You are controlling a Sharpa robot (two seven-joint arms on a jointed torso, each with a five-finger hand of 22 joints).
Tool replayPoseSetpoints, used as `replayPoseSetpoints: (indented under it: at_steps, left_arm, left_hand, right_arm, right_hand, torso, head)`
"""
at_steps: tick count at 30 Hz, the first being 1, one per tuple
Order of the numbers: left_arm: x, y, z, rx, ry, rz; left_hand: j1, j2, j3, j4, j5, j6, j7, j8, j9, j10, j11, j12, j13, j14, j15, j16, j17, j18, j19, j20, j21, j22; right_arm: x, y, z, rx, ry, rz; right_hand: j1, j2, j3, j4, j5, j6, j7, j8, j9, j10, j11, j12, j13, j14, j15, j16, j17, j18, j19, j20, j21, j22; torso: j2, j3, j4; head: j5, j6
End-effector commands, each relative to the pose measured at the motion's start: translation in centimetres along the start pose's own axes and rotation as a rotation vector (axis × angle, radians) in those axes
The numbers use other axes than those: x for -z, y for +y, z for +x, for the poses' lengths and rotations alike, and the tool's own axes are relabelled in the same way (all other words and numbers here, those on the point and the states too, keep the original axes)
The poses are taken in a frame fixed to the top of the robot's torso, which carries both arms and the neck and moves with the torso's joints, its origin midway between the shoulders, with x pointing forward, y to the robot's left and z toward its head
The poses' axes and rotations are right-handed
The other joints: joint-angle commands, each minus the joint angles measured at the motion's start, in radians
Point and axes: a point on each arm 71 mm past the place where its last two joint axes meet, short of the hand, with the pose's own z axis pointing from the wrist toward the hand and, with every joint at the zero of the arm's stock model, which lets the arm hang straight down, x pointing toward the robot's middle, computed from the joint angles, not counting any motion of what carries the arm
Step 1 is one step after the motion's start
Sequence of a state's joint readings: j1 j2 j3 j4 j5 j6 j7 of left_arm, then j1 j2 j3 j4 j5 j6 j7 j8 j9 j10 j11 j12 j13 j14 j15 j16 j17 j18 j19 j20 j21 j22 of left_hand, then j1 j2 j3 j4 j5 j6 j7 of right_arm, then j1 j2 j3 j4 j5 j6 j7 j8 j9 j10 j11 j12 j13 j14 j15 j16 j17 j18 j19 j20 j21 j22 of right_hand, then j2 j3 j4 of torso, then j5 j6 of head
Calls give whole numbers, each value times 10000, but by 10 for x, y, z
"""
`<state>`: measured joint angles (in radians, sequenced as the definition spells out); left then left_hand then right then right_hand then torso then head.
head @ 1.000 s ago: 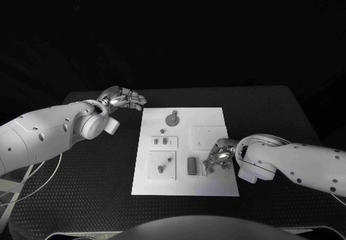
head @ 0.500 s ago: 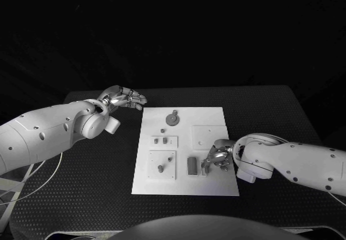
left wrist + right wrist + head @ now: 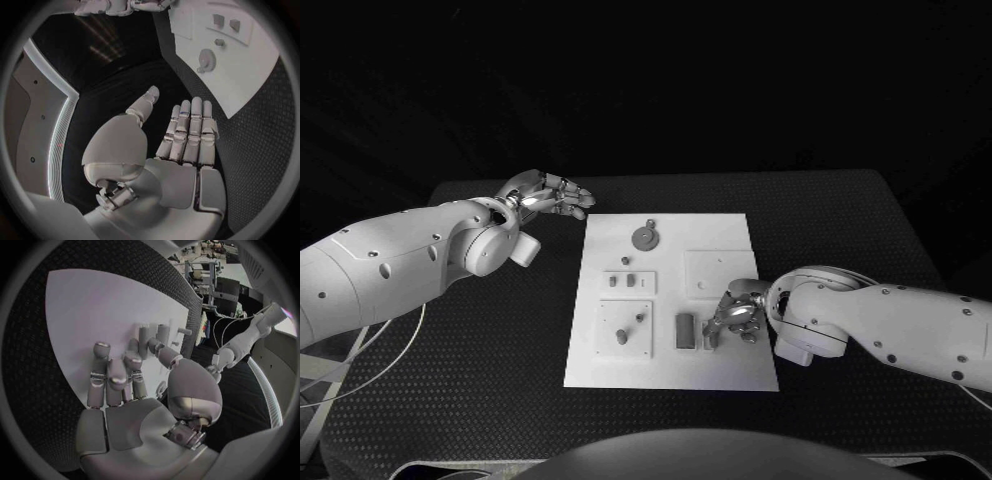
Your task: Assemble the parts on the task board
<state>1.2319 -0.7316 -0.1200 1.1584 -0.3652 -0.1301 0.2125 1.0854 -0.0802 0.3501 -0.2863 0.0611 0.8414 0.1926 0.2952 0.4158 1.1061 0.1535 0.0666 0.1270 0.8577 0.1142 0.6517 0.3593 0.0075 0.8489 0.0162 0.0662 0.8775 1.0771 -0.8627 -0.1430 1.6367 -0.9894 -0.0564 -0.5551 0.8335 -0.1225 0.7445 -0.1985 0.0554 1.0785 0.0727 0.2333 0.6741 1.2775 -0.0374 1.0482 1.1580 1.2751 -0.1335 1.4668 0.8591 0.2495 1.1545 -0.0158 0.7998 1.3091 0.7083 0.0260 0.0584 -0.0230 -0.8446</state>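
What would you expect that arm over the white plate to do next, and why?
Probably set the grey block held in the right hand into the white slot and let go. The hand hangs over the near right part of the task board, with the block between its fingers. The left hand waits off the board, holding nothing.

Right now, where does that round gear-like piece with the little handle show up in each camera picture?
Head view: the round part lies near the far end of the task board.
Left wrist view: the round part lies on the board beyond the left hand.
Right wrist view: I cannot make it out.
Shared landmark: the white task board.
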Motion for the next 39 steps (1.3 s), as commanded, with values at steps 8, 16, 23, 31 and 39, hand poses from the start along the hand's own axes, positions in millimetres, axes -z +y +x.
replayPoseSetpoints:
  at_steps: [8, 16, 23, 31, 39]
  left_arm:
    - [0, -1, 2, 84, 173, 16]
    - [0, -1, 3, 85, 180, 10]
    - [0, -1, 2, 85, 175, 1]
    - [0, -1, 2, 88, 193, -19]
    - [0, 0, 2, 87, 196, -34]
  left_hand:
    - [-127, 8, -77, -3, -33, -70, 2, -40, -12, -43, 12, 33, -20, -5, 59, -58, 24, 2, -8, 39, 40, -13]
    - [-132, 9, -78, -3, -33, -73, 3, -41, -13, -47, 13, 31, -22, -9, 60, -64, 28, 2, -12, 40, 38, -14]
    - [-139, 12, -78, -2, -33, -76, 3, -42, -14, -50, 14, 29, -25, -10, 61, -68, 32, 1, -14, 40, 37, -15]
    - [-144, 16, -77, -1, -32, -78, 4, -42, -14, -51, 15, 29, -26, -12, 62, -72, 36, 1, -15, 41, 37, -16]
    - [-149, 17, -78, -1, -32, -80, 5, -42, -15, -54, 16, 29, -28, -13, 62, -76, 39, 1, -17, 41, 37, -17]
  right_arm:
    - [2, 8, 11, 346, 650, -432]
    - [1, 8, 10, 270, 522, -448]
    - [1, 8, 8, 140, 330, -466]
    - [1, 8, 8, -12, 311, -506]
    - [0, 8, 6, -119, 190, -557]
  right_hand:
    - [116, 338, 68, -269, -68, 35, 8, -49, -5, 10, -2, 5, 8, -33, -45, -39, -5, 123, 50, -14, -30, 141]
    - [28, 370, 18, -323, -69, 69, 4, -31, -2, 14, -5, 4, 3, -36, -42, -37, -6, 123, 45, 3, -31, 147]
    - [-44, 375, 1, -302, -69, 73, 3, -32, -6, 16, -6, 0, -3, -35, -45, -38, -8, 123, 52, 10, -32, 146]
    - [-337, 44, -38, -91, -68, 77, -2, -40, -24, 22, -12, -11, -18, -31, -56, -44, -18, 123, 82, 14, -47, 132]
    - [-610, -468, 145, 489, -68, 83, -11, -47, -43, 36, -23, -19, -34, -15, -73, -52, -32, 123, 138, -23, -79, 119]
  torso:
    - [0, 1, -5]
    - [0, -2, -3]
    - [1, -1, -1]
    - [-2, -2, 0]
    - [1, -1, -5]
  head:
    - [32, -36]
    - [50, -28]
    - [51, -9]
    - [59, 9]
    - [66, 16]
